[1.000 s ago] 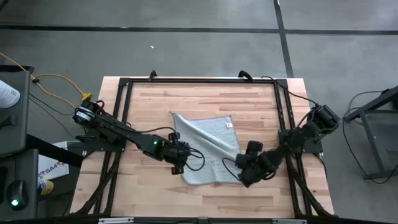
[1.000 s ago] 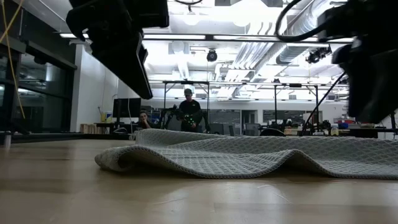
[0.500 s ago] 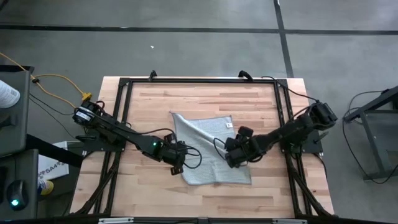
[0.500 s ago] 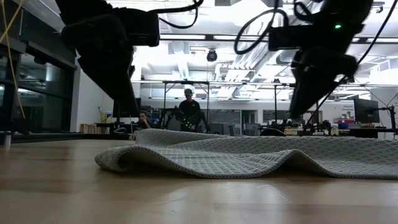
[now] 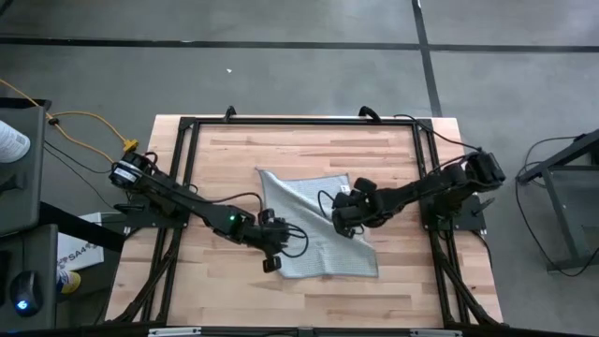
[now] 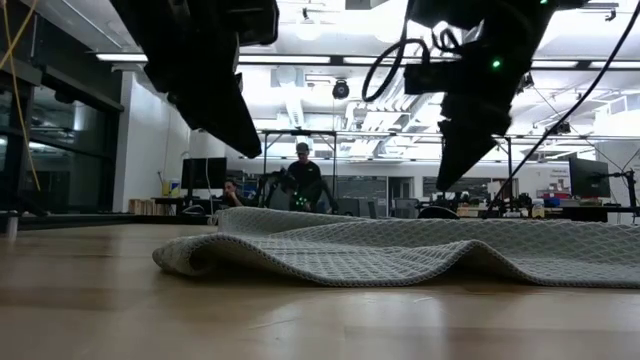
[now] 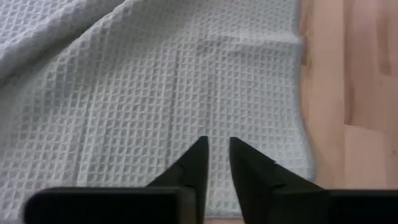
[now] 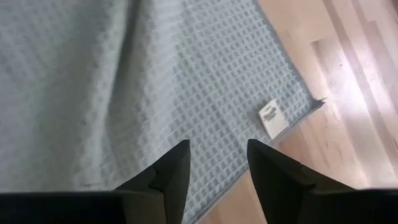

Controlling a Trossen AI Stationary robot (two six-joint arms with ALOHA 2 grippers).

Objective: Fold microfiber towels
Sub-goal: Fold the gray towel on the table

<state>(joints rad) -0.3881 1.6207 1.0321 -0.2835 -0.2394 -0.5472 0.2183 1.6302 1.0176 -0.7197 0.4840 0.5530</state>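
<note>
Wooden table (image 5: 225, 154) seen from above, black frame around its edge. At left, left arm reaching in across the table, left gripper (image 5: 272, 245) poised over the near left edge of the microfiber towel (image 5: 314, 239); fingers (image 7: 194, 163) almost together, only a narrow slit between them, gripping nothing, waffle weave directly beneath and the towel's edge and bare wood just to one side. Mid-table, towel lying loosely spread, light grey, roughly square, rumpled into low folds rather than flat; seen from table level, rounded fold (image 6: 200, 258) at its left end. At right, right gripper (image 5: 344, 213) poised above the towel's right side near the far right corner, fingers (image 8: 168, 171) spread moderately apart, empty, small white label (image 8: 270, 116) at the hem just ahead of them.
</note>
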